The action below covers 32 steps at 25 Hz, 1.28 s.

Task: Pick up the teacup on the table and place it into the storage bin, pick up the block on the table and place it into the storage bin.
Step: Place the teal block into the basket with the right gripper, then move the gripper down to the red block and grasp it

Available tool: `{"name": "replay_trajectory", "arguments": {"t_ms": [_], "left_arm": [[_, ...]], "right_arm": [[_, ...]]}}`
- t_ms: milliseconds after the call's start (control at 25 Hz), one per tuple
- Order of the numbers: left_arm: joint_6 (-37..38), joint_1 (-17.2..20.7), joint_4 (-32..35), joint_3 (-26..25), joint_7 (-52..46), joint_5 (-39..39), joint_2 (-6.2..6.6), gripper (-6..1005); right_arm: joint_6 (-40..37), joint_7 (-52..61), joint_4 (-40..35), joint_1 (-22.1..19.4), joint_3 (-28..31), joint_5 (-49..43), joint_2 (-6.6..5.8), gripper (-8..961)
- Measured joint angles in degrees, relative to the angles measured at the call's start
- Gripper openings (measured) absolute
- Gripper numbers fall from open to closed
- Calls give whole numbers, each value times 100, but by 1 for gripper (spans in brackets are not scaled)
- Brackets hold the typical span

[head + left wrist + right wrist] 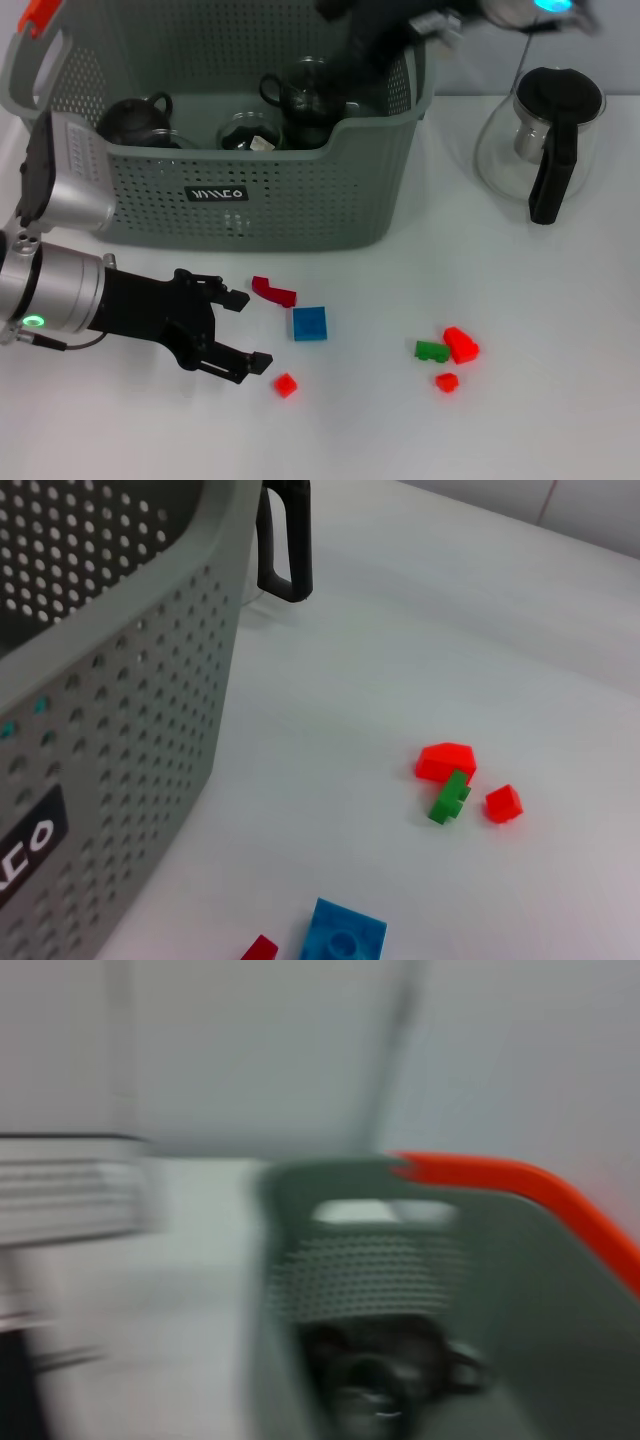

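The grey-green storage bin (300,200) stands at the back left of the white table, and its perforated wall (100,680) fills one side of the left wrist view. Dark teacups (135,118) lie inside it, one also showing blurred (380,1390). My left gripper (245,330) is low over the table in front of the bin, open with nothing between its fingers. A blue block (309,323) (343,935) lies just beyond its fingertips, beside a dark red block (272,291). My right arm (380,40) hangs blurred over the bin's back right corner.
A glass jug (545,140) with a black lid and handle (285,540) stands right of the bin. A small red block (286,384) lies near the left fingertips. A green block (431,350) and two red ones (461,344) sit together farther right.
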Motion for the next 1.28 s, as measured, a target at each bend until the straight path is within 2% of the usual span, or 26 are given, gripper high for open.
{"name": "replay_trajectory", "arguments": {"t_ms": [120,240,320,440,560,720,1080,1280], "left_arm": [[5,-1,0,-3,2,11,-8,867],[7,-2,0,-2,2,13,-20,866],[13,-2,0,-3,0,5,-25,866],[20,-2,-5,-3,-3,7,-43,865],[0,-2,-35,-2,-7,17,-52,865],[-41,5,-92,-6,-9,3,-51,864],[-91,52,-149,-109,-30,-5,-57,863],[-92,79,-150,-158,-78,-9,-60,862]], "right_arm": [[-1224,-81,-840,-626,61,336,-40,847],[-2628,-51,-1665,-1292,46,135,-33,902],[-2865,-47,-1752,-1396,29,-29,-12,939],[-3070,8,-1627,-1533,-166,-831,42,942],[-2849,50,-1172,-1493,-490,-1421,44,945],[-2067,23,-223,-1222,-1002,-2005,45,942],[-580,-215,1499,-556,-2148,-2228,57,913],[-249,-363,1766,-459,-2412,-2218,80,877]]}}
